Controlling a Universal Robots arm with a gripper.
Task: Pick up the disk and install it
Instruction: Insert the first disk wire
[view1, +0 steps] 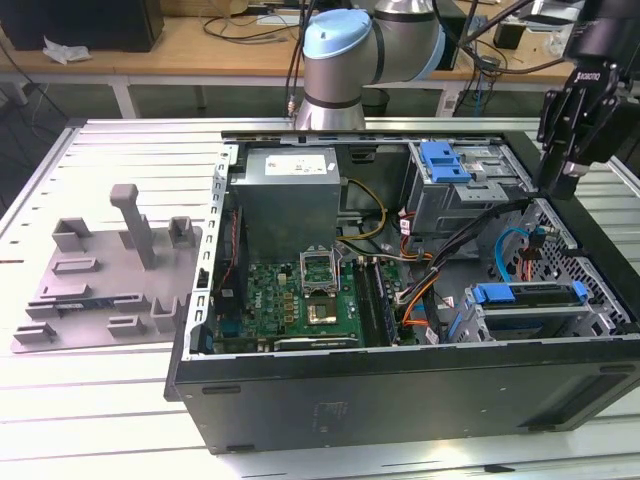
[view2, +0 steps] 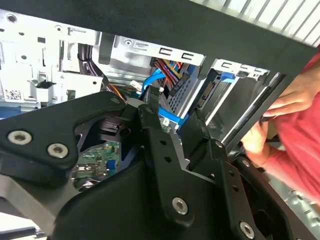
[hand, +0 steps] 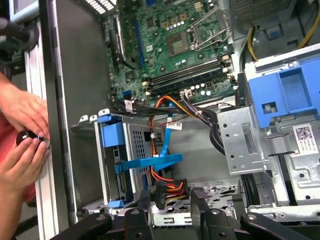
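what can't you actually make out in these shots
- The disk: in the exterior view only its blue-framed edge shows in the lower cage, whose walls hide its face and how fully it sits.
- The hands: in the first wrist view the fingers cover most of a small dark thing that they hold.
- The gripper: in the second wrist view its black body hides much of the case interior.

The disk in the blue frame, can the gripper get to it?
Probably yes. The case is open on top, and the gripper hangs above it near the disk with partly open fingers. Several cables run close by.
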